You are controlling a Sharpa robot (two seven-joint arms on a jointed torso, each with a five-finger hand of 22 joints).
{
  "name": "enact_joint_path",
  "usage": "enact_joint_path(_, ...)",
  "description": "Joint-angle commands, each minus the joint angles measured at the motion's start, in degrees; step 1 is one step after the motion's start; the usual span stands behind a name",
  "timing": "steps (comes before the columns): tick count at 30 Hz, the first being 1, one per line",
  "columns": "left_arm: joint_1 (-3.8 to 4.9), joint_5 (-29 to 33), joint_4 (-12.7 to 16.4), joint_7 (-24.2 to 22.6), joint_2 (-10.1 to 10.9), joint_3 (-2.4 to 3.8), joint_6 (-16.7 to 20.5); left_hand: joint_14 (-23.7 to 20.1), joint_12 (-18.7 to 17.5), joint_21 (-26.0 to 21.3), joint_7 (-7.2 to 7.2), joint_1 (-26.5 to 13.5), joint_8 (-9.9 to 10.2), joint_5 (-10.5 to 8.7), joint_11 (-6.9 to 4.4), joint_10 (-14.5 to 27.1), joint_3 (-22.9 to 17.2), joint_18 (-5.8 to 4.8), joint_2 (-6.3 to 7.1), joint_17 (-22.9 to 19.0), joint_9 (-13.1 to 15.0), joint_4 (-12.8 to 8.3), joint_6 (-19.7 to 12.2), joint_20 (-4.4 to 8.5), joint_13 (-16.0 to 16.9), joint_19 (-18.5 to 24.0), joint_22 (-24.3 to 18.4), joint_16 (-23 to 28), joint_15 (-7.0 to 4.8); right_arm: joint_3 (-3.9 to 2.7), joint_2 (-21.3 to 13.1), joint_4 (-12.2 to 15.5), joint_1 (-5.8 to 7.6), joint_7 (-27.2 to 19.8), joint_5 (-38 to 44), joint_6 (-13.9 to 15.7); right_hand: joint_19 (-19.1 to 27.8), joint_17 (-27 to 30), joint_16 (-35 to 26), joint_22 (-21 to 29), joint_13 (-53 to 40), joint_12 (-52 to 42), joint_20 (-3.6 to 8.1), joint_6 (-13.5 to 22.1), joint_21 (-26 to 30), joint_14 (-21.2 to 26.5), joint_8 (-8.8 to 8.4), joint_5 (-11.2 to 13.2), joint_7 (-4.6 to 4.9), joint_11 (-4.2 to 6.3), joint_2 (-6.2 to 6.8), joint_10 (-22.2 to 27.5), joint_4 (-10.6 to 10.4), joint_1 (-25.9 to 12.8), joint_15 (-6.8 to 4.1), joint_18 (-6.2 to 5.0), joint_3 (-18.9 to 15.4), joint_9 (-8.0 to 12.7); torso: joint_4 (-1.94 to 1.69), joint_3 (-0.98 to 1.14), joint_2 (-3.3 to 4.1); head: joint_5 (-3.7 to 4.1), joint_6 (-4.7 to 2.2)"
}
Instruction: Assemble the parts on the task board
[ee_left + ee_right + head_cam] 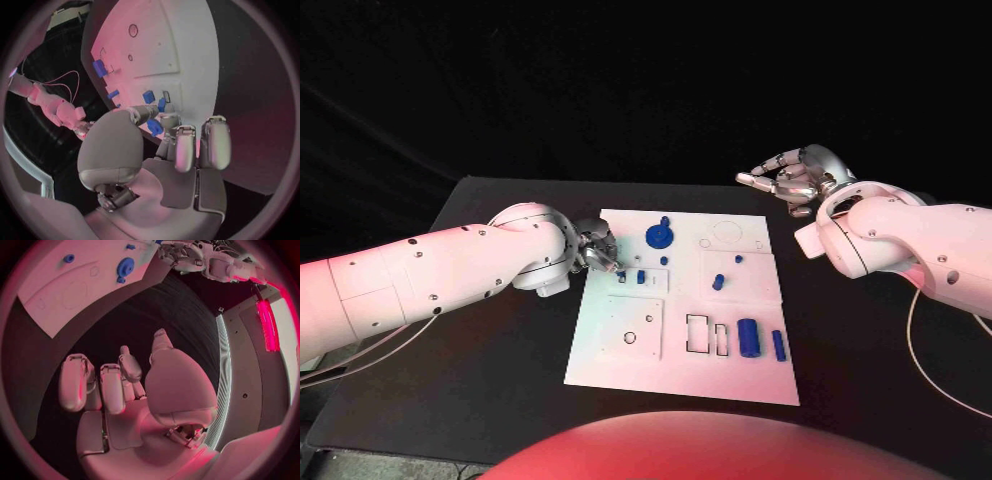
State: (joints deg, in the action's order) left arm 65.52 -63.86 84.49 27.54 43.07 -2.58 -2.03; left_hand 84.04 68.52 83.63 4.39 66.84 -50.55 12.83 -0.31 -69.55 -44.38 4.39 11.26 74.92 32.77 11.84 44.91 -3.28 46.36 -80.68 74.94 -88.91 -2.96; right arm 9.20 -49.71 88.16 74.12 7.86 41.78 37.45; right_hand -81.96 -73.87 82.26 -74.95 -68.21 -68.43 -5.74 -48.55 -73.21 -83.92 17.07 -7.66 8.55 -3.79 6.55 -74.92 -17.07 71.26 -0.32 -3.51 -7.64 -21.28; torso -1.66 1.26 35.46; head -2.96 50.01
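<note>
Mostly white task board (625,340) w/ small blue parts (750,337) (scattered)

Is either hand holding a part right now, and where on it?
The left hand is at the board's left edge with its fingertips over a small blue part; it most likely grips something. The right hand holds nothing, off the board.

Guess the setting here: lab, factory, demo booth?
Likely a robotics lab or test cell: a white task board with small blue parts on a black table, dark backdrop, and the left hand working at the board.
</note>
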Motion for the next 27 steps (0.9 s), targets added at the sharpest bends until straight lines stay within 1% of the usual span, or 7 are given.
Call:
enact_joint_path(1,-0.07,-0.96,-0.24,-0.68,-0.28,0.00,-1.71,5.35,0.04,0.34,-0.17,0.13,-0.20,0.14,0.11,-0.34,-10.46,-1.10,-0.29,13.02,0.07,-10.14,0.62,0.22,-0.01,-0.31,0.43,-0.22,-0.51,-0.01,-0.01,0.01,-0.05,-0.58,0.78,-0.66,0.29,0.11,-0.35,-6.49,0.00,0.28,0.09,0.40,0.19,-2.29,0.40,-0.02,0.01,0.01,-0.66,0.45,0.26,-0.19,-0.13,-0.35,0.22,0.10,0.03,0.00,0.01,-0.02,-0.01)
enact_joint_path(9,-0.26,-0.99,-0.56,-0.73,-0.55,-0.06,-2.03,5.35,0.04,0.37,-0.17,0.13,-0.19,0.13,0.11,-0.35,-10.51,-1.12,-0.24,13.02,0.06,-10.20,0.63,0.24,0.00,-0.35,0.50,-0.22,-0.51,-0.01,-0.03,0.04,-0.06,-0.57,0.78,-0.67,0.29,0.11,-0.35,-6.49,0.00,0.28,0.09,0.40,0.19,-2.29,0.40,-0.02,0.01,0.01,-0.66,0.45,0.26,-0.19,-0.13,-0.35,0.22,0.10,0.01,-0.01,0.05,0.11,-0.01)
enact_joint_path(27,-0.40,-1.00,-0.65,-0.63,-0.62,-0.24,-3.28,5.35,-0.04,0.39,-0.17,0.13,-0.19,0.11,0.11,-0.30,-10.57,-1.13,-0.22,13.02,0.05,-10.24,0.63,0.24,-0.13,-0.38,0.55,-0.22,-0.52,-0.01,-0.09,0.02,-0.06,-0.53,0.78,-0.66,0.29,0.11,-0.35,-6.49,0.00,0.28,0.09,0.40,0.19,-2.29,0.40,-0.02,0.01,0.01,-0.66,0.45,0.26,-0.19,-0.13,-0.35,0.22,0.10,0.01,0.01,-0.02,0.04,-0.01)
